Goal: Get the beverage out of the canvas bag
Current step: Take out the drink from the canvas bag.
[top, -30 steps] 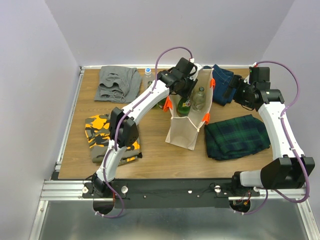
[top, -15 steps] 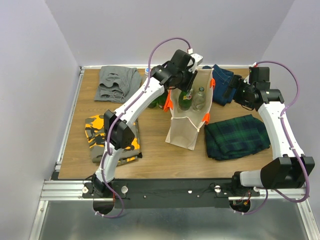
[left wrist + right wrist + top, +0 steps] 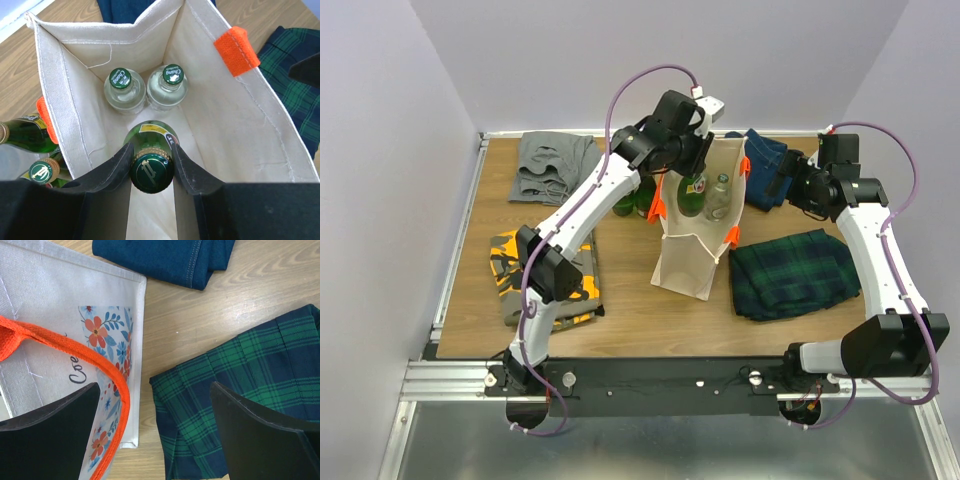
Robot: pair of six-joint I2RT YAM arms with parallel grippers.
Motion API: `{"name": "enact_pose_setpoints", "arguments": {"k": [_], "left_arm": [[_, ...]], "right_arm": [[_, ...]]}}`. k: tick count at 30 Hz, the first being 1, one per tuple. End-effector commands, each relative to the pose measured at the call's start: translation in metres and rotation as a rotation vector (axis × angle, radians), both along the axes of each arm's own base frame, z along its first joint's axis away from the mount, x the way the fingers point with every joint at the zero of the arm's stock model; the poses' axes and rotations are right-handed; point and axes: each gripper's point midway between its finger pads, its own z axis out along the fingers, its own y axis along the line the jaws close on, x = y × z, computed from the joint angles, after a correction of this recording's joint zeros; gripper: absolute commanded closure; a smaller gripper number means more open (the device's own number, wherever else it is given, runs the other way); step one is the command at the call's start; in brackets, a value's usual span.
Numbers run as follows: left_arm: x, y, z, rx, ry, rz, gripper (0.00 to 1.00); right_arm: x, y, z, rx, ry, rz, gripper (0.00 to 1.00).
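Note:
The cream canvas bag [image 3: 692, 245] with orange handles stands upright mid-table, its mouth open. My left gripper [image 3: 691, 166] reaches into the mouth from above. In the left wrist view it [image 3: 151, 148] is shut on the neck of a green beverage bottle [image 3: 151, 174], which hangs upright inside the bag [image 3: 235, 115]. Two clear bottles with green caps [image 3: 121, 87] [image 3: 170, 84] stand on the bag's floor behind it. My right gripper [image 3: 782, 180] hovers right of the bag. In the right wrist view it [image 3: 155, 387] is open and holds nothing, above the bag's outer wall [image 3: 60, 325].
Green bottles [image 3: 632, 200] stand on the table just left of the bag. Folded clothes lie around: a grey piece [image 3: 557, 165] at back left, an orange camo one [image 3: 535, 275] at front left, denim [image 3: 765, 155] at back right and green plaid [image 3: 790, 272] right of the bag.
My left gripper has risen with the green bottle in it, lifting the bottle higher inside the bag. The right arm has not moved.

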Motion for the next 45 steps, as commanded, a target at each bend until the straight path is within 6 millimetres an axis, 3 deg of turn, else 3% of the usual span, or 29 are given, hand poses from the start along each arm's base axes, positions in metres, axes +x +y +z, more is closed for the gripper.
{"name": "enact_pose_setpoints", "arguments": {"k": [1, 23, 45], "left_arm": [[-0.012, 0.001, 0.117, -0.225, -0.223, -0.03, 1.0], [-0.038, 0.017, 0.18, -0.337, -0.324, -0.057, 1.0], [-0.049, 0.036, 0.22, -0.399, -0.403, -0.013, 1.0]], "right_arm": [[0.0, -0.002, 0.002, -0.009, -0.005, -0.002, 0.0], [0.002, 0.001, 0.003, 0.003, -0.008, 0.008, 0.0], [-0.005, 0.001, 0.003, 0.004, -0.005, 0.007, 0.0]]}}
